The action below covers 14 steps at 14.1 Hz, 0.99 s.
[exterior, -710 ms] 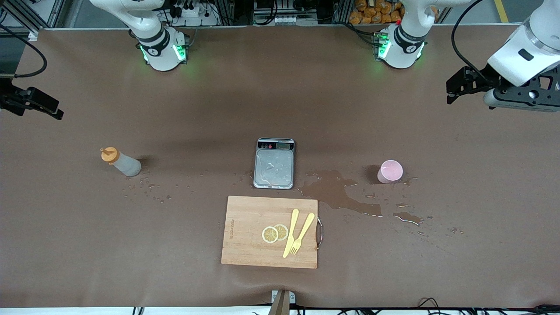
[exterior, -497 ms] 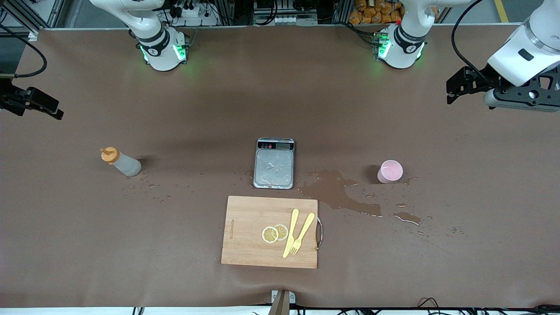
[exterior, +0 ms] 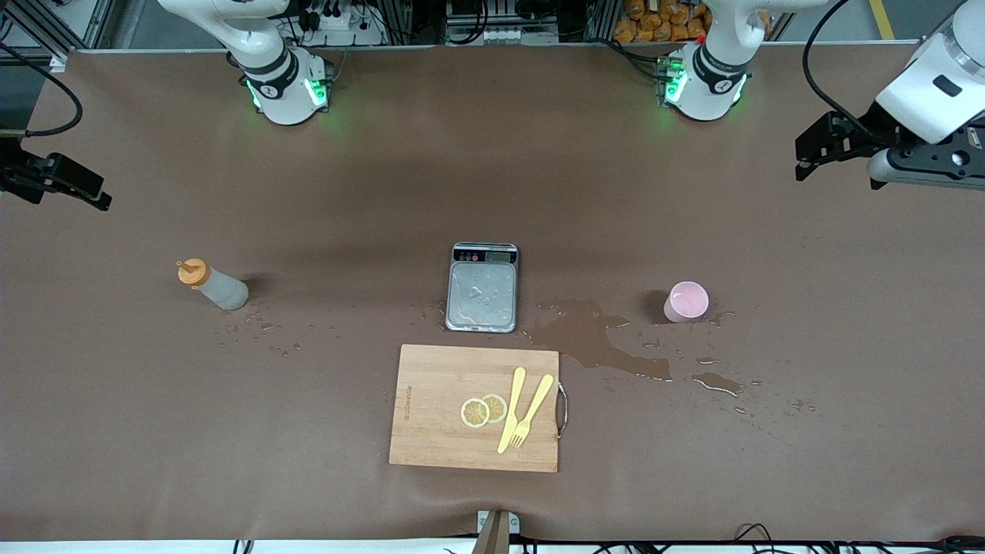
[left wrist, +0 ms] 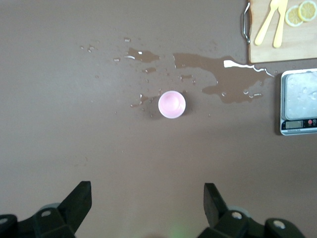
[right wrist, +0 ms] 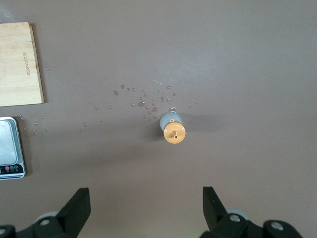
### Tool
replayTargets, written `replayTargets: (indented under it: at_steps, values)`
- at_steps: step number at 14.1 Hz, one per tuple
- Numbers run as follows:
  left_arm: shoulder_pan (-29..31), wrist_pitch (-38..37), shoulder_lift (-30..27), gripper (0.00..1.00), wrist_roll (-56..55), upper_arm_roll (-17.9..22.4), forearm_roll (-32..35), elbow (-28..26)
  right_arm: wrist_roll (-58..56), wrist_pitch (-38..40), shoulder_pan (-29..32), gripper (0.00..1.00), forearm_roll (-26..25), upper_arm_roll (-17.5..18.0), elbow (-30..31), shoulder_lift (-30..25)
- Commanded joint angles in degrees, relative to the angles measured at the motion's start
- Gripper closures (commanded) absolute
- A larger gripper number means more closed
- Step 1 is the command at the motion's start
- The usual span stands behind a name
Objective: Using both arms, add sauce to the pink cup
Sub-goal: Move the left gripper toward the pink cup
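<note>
I have both arms parked high at the table's ends, so each wrist camera looks straight down on its target. The left gripper (left wrist: 147, 206) hangs over bare table near the cup (exterior: 686, 301), jaws spread wide and empty. The cup stands upright toward the left arm's end, beside a brown spill (exterior: 596, 338). The right gripper (right wrist: 146, 206) hangs over the bottle (exterior: 214, 285), likewise wide open, holding nothing. The bottle stands at the right arm's end, orange cap up, well apart from the cup, with the scale (exterior: 482, 287) between them. My guess: right takes the bottle, left steadies the cup.
</note>
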<state>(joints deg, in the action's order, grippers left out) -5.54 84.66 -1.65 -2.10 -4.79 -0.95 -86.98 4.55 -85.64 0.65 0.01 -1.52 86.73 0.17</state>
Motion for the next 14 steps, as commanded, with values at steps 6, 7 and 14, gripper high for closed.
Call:
replayTargets:
  at_steps: [6,7,14]
  values:
    - [1.5,-5.2,0.16,0.0,0.52,-0.57,-4.24,-9.6,-0.33,-1.72,0.58,0.0,-0.63,0.38,1.6,-0.97]
    - [1.41,-5.21,-0.02,0.0,0.61,-0.66,-4.24,-11.27,-0.33,-1.72,0.66,0.0,-0.71,0.29,1.6,-0.96]
    - [1.5,-3.46,-1.42,0.0,0.61,-3.47,-3.27,-20.06,-0.33,-1.9,4.17,0.0,-0.1,0.2,1.68,0.88]
